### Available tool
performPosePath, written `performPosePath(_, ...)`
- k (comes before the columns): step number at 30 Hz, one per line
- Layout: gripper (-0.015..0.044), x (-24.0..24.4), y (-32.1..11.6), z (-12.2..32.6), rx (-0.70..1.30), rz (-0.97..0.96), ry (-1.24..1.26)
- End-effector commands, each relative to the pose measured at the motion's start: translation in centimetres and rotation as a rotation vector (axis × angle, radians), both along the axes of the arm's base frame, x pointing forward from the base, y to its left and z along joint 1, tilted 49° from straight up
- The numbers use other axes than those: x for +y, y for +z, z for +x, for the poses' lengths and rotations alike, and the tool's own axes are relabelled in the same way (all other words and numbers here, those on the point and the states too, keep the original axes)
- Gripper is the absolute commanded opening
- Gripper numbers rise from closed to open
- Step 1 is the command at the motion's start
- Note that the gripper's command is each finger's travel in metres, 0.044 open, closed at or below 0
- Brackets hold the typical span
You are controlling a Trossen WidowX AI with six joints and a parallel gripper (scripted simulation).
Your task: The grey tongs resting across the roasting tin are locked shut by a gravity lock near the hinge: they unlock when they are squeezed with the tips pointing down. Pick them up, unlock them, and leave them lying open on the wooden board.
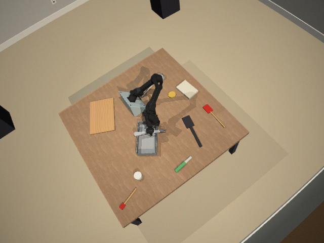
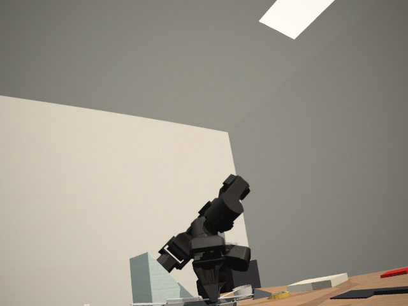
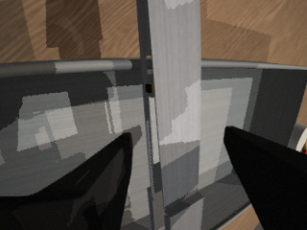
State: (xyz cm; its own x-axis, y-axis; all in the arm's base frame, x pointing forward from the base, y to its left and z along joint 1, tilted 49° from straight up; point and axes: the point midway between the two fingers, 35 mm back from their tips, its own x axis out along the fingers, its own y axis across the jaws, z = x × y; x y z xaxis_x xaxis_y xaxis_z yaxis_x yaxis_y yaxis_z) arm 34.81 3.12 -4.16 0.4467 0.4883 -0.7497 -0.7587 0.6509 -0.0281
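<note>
The grey tongs (image 1: 138,133) (image 3: 177,72) lie shut across the roasting tin (image 1: 156,146) (image 3: 34,69), with their light, broad end past the left rim and the dark, narrow end past the right rim in the top view. My gripper (image 1: 150,132) (image 2: 212,301) (image 3: 178,136) is open and points down over the tin. In the wrist view one finger is on each side of the tongs, with a gap between each finger and the tongs. How low the fingertips are beside the tongs is hard to tell. The wooden board (image 1: 102,117) lies bare to the left of the tin.
A blue-grey sloped block (image 1: 135,108) (image 2: 139,280) stands between board and arm. A black spatula (image 1: 188,121), yellow disc (image 1: 171,94) and cream block (image 1: 187,88) lie to the right. A green-handled tool (image 1: 180,166), white cylinder (image 1: 137,175) and two red-headed spatulas (image 1: 207,108) (image 1: 122,206) are farther out.
</note>
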Motion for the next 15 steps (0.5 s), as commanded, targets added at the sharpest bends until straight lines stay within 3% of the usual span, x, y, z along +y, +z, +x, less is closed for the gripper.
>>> performPosePath(1, 0.026, 0.4, -0.7, 0.3, 0.006, 0.001, -0.002)
performPosePath(13, 0.026, 1.3, -1.9, 0.7, 0.004, 0.003, -0.003)
performPosePath(15, 0.0208, 1.1, -1.5, 0.6, 0.0, 0.002, 0.001)
